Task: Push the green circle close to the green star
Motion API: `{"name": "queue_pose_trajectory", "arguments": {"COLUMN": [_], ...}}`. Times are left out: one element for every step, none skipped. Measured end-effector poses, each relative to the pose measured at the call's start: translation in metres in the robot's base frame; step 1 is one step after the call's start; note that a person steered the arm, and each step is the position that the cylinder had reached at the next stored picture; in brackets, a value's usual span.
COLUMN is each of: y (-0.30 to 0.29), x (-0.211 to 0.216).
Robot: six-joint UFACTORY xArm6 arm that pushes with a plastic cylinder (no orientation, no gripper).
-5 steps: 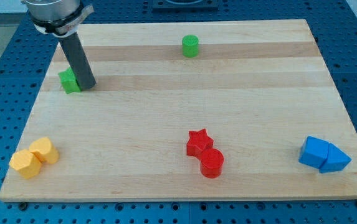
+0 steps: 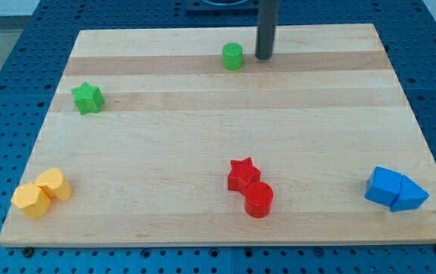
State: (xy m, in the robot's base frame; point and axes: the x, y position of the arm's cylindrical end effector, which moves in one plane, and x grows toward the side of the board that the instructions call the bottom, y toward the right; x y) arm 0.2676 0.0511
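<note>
We are moving my tip point(image 2: 263, 57), pincerless, at the green circle's point(image 2: 233, 55) three o'clock; green star point(image 2: 87, 98) lying unobstructed at eight o'clock.

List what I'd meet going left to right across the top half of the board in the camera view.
green star → green circle → my tip, just to the view's right of the circle with a small gap.

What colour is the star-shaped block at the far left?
Green: the green star, plain in the camera view.
</note>
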Motion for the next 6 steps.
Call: {"name": "queue_pose_trajectory", "arguments": {"y": [-0.043,-0.074,-0.106,-0.13,-0.125,-0.125], "x": [0.004,0.026,0.045,0.068,0.093,0.103]}}
